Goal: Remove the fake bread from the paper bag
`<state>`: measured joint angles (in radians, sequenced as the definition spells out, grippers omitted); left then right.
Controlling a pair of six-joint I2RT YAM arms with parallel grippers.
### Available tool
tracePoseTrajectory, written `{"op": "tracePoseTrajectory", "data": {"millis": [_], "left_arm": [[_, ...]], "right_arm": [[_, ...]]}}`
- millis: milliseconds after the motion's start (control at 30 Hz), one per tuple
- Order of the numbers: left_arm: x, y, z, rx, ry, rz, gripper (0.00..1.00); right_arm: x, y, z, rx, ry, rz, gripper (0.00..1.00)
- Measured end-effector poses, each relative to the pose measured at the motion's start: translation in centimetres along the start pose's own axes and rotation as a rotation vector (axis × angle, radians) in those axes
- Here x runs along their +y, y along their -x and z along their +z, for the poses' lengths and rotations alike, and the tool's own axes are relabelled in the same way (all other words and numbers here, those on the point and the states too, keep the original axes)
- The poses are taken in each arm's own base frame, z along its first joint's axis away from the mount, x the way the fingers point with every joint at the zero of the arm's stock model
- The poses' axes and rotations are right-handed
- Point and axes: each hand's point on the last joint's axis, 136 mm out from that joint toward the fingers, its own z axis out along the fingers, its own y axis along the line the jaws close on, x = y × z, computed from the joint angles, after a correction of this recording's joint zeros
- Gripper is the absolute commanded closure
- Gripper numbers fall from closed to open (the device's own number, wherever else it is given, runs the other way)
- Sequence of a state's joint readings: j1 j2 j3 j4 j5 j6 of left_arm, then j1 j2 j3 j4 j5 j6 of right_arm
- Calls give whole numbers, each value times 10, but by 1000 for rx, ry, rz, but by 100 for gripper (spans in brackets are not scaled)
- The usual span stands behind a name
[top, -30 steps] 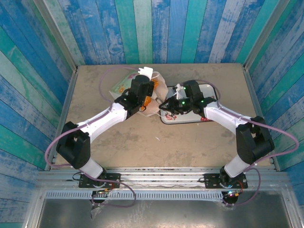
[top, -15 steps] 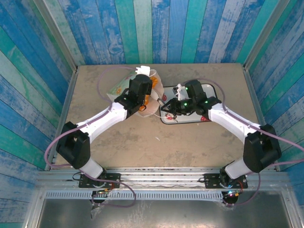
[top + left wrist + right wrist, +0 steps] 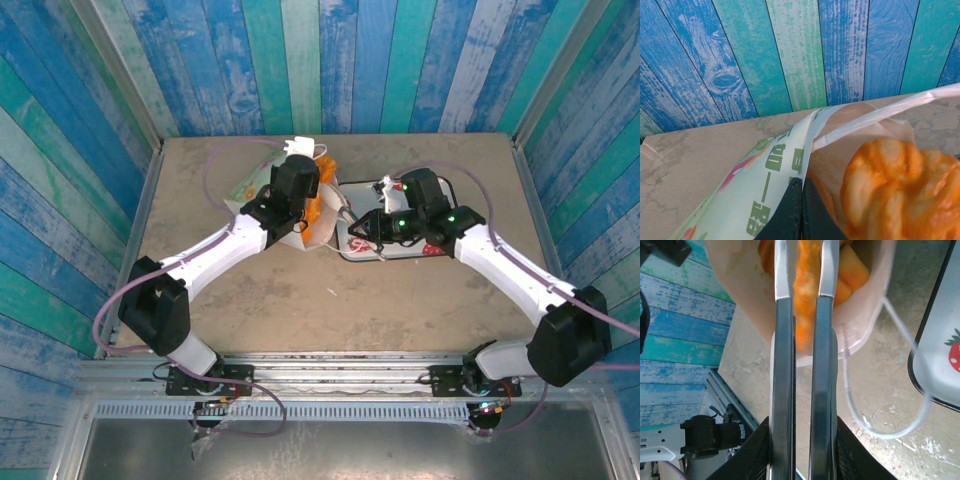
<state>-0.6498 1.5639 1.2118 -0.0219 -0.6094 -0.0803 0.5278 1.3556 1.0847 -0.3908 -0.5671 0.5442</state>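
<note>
We see the left gripper (image 3: 802,182) from its own wrist camera with its two dark fingers pressed flat together; the rim of the paper bag (image 3: 760,205) runs straight down into the seam between them, so we read it as a pinch on the bag's edge. The printed outer wall, with green lettering, falls to the left of the jaws; the pale inside of the bag opens to their right. Just inside that mouth sits a golden-orange, croissant-like piece of the fake bread (image 3: 895,192), close beside the closed fingers but not between them; a white loop handle (image 3: 890,114) crosses above it.

The right gripper (image 3: 804,260) is inside the bag's mouth from the other side; its long fingers (image 3: 784,365) stand nearly closed and parallel, with a narrow strip of orange bread filling the gap between them; more orange pieces lie around the tips (the pads are blurred, so we cannot make out the exact contact, though it looks like a grip on that piece). To the right in this view lies the strawberry-print tray (image 3: 946,300), apart from the bag.

From above, the bag sits on the table (image 3: 230,300) between the two wrists, with orange showing at its opening.
</note>
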Motion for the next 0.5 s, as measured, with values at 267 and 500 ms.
{"op": "tracePoseTrajectory", "data": {"millis": [267, 500], "left_arm": [[4, 0, 0, 0, 20, 1, 100], [9, 0, 2, 2, 31, -3, 100]], "right_arm": [[-3, -1, -26, -5, -54, -31, 99], [-2, 12, -54, -52, -72, -57, 100]]}}
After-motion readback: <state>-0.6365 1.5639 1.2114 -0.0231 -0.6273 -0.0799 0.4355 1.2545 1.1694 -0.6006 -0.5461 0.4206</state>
